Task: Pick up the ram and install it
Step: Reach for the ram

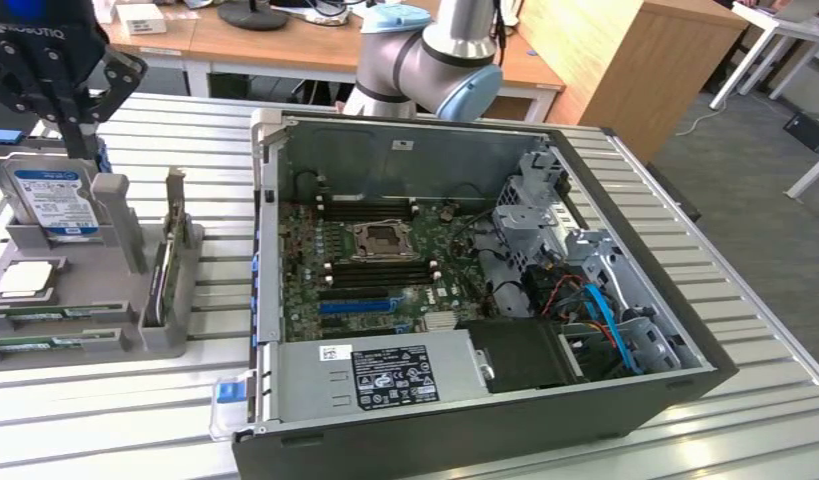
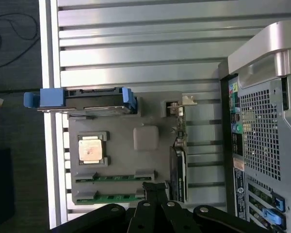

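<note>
Slatted aluminium table, office desks behind it; an open PC case sits on it, with a grey parts holder just beside the case on the exterior view's left. The arm reaches over from behind the case, and the gripper points straight down above the holder by the upright hard drive, fingers closed together on nothing. The ram stands on its long edge in a holder groove, a second stick parallel beside it, not gripped.

Grey holder on slatted desk, blue-railed drive, square chip, two green ram sticks standing side by side, hand near their ends, computer case beside the holder
</note>
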Robot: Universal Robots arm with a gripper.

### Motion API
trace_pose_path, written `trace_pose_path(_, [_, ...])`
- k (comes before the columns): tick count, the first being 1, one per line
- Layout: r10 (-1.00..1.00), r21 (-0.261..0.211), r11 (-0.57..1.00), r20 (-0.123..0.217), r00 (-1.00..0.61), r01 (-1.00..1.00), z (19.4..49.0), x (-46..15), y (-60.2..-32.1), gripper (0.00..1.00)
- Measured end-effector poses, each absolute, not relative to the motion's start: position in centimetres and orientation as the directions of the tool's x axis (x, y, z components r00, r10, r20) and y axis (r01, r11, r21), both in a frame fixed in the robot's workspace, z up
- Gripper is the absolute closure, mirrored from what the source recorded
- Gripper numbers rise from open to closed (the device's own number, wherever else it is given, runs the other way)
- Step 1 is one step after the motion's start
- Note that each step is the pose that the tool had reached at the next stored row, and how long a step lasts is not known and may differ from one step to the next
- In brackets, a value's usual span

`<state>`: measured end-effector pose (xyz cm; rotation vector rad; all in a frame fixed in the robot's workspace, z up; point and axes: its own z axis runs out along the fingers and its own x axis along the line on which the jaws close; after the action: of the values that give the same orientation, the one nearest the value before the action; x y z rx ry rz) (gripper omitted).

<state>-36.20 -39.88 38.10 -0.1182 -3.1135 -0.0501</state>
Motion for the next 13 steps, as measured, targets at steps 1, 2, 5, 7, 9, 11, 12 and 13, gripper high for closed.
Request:
trace_pose_path(1, [0.075, 0.03, 0.997, 0.029, -0.997, 0.076, 38.1, -36.5, -39.9, 0.89])
trace_pose_path(2, [0.075, 0.029, 0.997, 0.031, -0.997, 0.076, 38.0, -36.7, -39.9, 0.89])
trace_pose_path(5, [0.075, 0.027, 0.997, 0.036, -0.997, 0.076, 38.0, -37.5, -39.9, 0.89])
trace_pose_path(7, [0.075, 0.026, 0.997, 0.039, -0.996, 0.076, 37.9, -38.0, -39.9, 0.89])
trace_pose_path(9, [0.075, 0.026, 0.997, 0.042, -0.996, 0.077, 37.9, -38.4, -39.9, 0.89])
trace_pose_path(11, [0.075, 0.025, 0.997, 0.044, -0.996, 0.077, 37.9, -38.9, -39.9, 0.89])
trace_pose_path(12, [0.076, 0.025, 0.997, 0.045, -0.996, 0.077, 37.9, -39.0, -39.9, 0.89])
trace_pose_path(13, [0.075, 0.025, 0.997, 0.045, -0.996, 0.077, 37.9, -39.2, -39.9, 0.89])
